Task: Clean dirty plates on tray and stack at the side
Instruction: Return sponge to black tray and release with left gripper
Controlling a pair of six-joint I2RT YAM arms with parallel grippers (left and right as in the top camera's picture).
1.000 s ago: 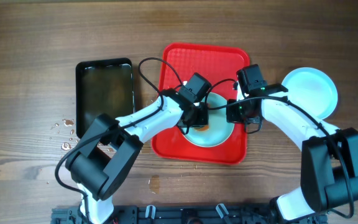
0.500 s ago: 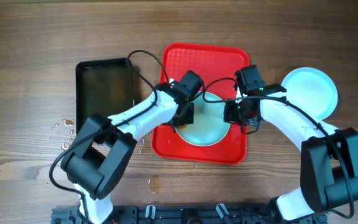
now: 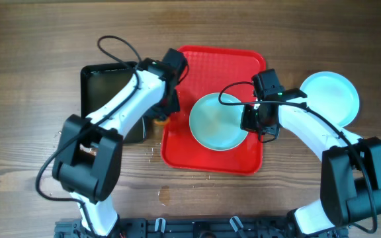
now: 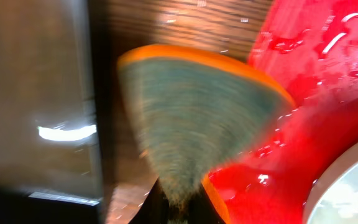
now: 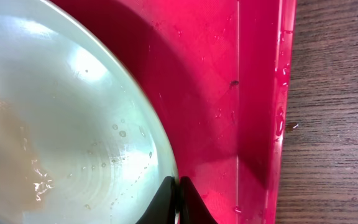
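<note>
1 plate (image 3: 218, 122) on the red tray (image 3: 210, 63), wet, with a brownish smear. Pinched at its right rim by the right pincer (image 5: 178, 190), pressed onto the edge. 2nd plate (image 3: 329, 98) on the worktop (image 3: 32, 39), just right of the tray. Left pincer (image 4: 178, 202) over the gap between tray and black tray (image 3: 104, 86), clamped on a blurred sponge (image 4: 191, 118), green face to the camera.
</note>
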